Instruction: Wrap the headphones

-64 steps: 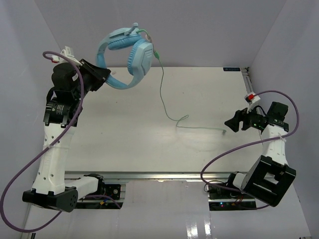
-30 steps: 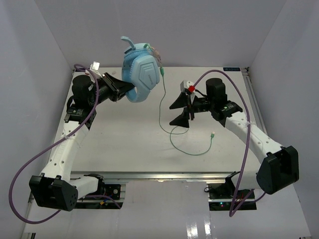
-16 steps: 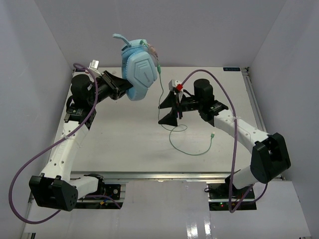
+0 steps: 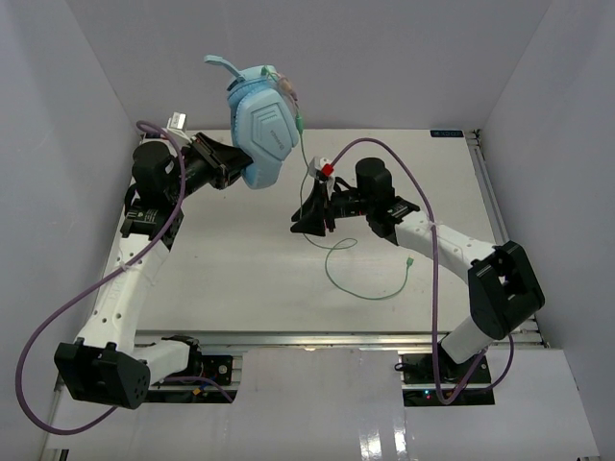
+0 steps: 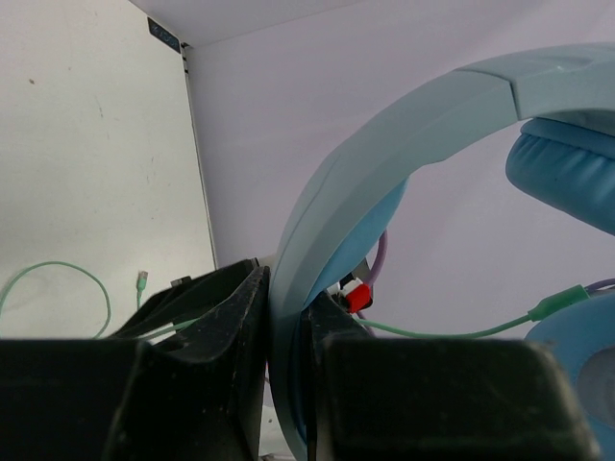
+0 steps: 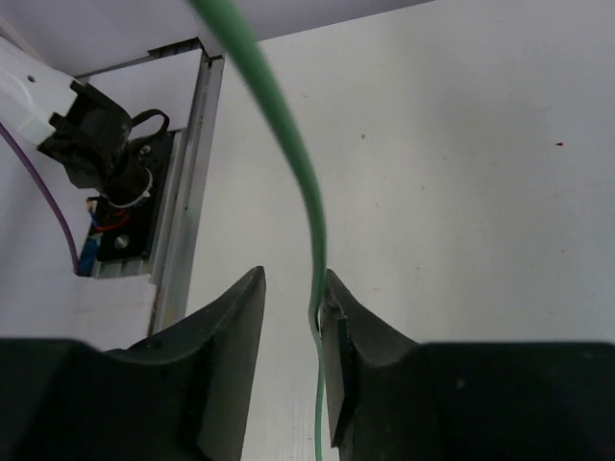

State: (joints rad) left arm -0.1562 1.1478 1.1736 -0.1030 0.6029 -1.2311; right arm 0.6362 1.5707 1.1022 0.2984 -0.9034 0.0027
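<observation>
The left fingers (image 5: 216, 327) clamped the padded band (image 5: 384, 134) of the light-blue headphones (image 4: 259, 130), held aloft. The right fingers (image 6: 221, 336) stood narrowly apart around the thin green cable (image 6: 288, 144), not pinching it.

Headphones (image 5: 384, 134) cropped by frame edge, cable (image 6: 293, 163) blurred, apparent plug (image 4: 410, 259) tiny

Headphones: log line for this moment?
left gripper shut on headphones band, raised | right gripper jaws astride cable, unclamped | plug on table
</observation>
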